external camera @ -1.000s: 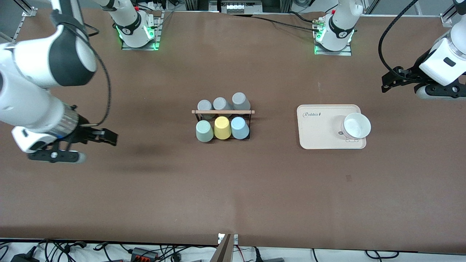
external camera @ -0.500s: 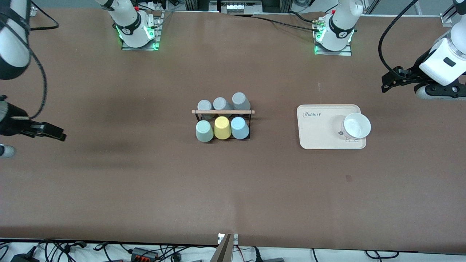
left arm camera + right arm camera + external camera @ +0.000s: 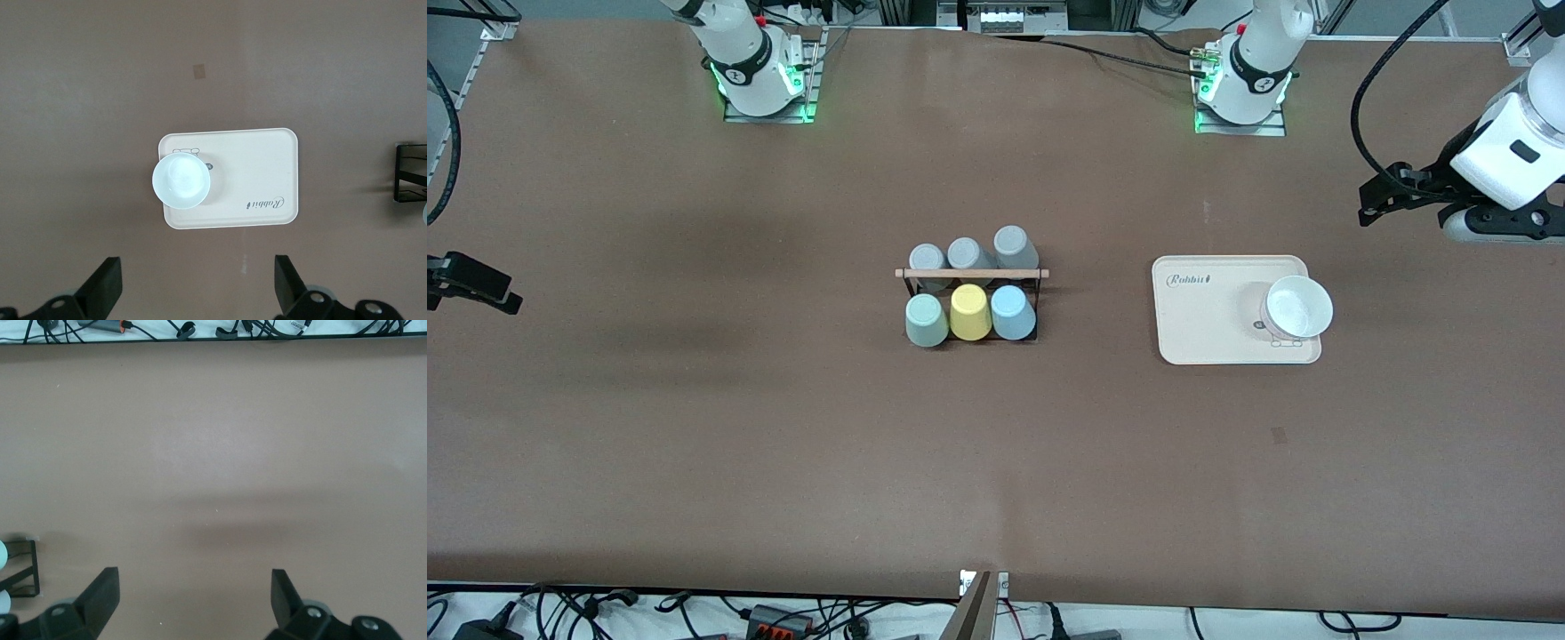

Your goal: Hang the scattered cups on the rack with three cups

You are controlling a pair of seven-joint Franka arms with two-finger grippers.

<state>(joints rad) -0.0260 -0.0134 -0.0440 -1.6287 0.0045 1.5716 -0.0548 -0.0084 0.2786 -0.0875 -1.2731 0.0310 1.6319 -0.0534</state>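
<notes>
The black wire rack [image 3: 971, 274] with its wooden rod stands at the table's middle. The mint green cup [image 3: 926, 320] and the light blue cup [image 3: 1012, 312] sit upside down on its pegs, in the row nearer the camera, with a yellow cup [image 3: 969, 312] between them. My left gripper [image 3: 1369, 203] is open and empty over bare table at the left arm's end; it also shows in the left wrist view [image 3: 197, 283]. My right gripper [image 3: 489, 289] is open and empty at the right arm's end; it also shows in the right wrist view [image 3: 193, 593].
Three grey cups [image 3: 966, 254] fill the rack's farther row. A beige tray [image 3: 1209, 329] with a white bowl [image 3: 1298, 307] lies toward the left arm's end. The rack's edge shows in the left wrist view [image 3: 410, 173] and in the right wrist view [image 3: 20, 570].
My right arm has drawn back toward its end of the table, and only its gripper tip still shows in the front view. My left arm has not moved.
</notes>
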